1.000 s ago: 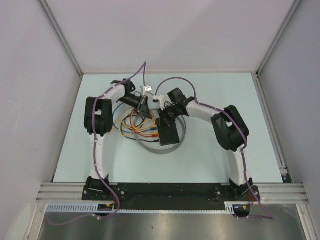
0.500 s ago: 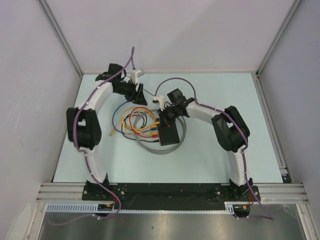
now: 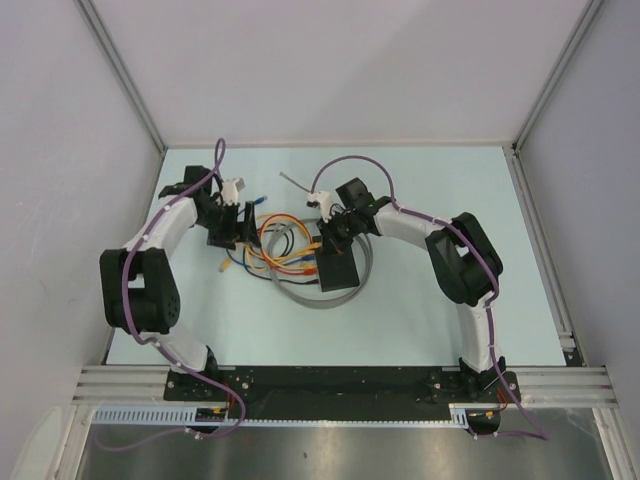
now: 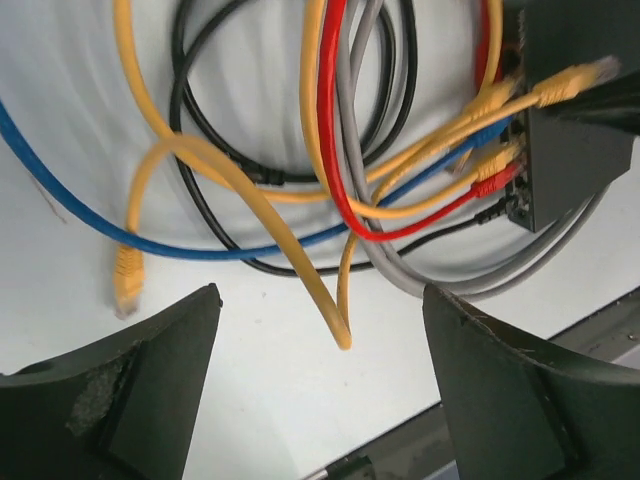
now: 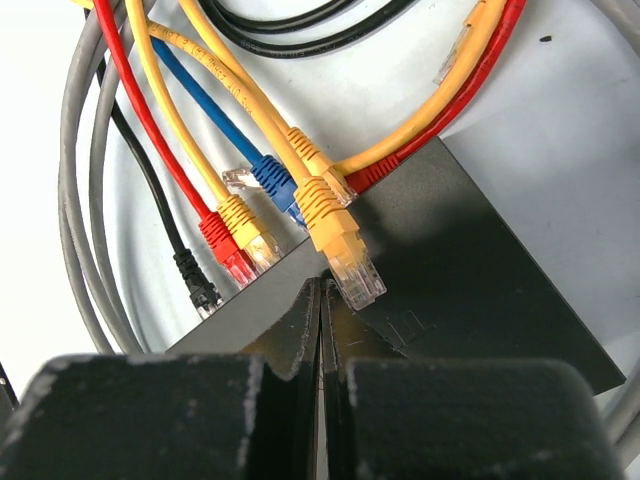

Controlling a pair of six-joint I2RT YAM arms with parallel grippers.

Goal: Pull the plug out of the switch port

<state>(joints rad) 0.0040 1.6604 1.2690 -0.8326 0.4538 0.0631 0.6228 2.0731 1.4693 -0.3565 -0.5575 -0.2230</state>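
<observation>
The switch (image 3: 338,272) is a flat black box in the middle of the table, also in the right wrist view (image 5: 470,290) and the left wrist view (image 4: 575,160). Red, yellow, blue and black plugs (image 5: 235,240) sit in the ports on its side. One yellow plug (image 5: 345,255) lies loose on the switch's top, its clear tip outside any port. My right gripper (image 5: 322,288) is shut and empty, its tips resting on the switch top beside that plug. My left gripper (image 4: 320,300) stands open and empty, left of the cables (image 3: 228,228).
A tangle of yellow, red, blue, black and grey cables (image 3: 280,250) spreads left of the switch. Another loose yellow plug (image 4: 127,285) lies on the table. A yellow cable bend (image 4: 340,335) reaches toward the gap between my left fingers. Walls enclose the table.
My left arm has swung away from the switch to the left and its gripper has opened. My right gripper has stayed shut on the switch top.
</observation>
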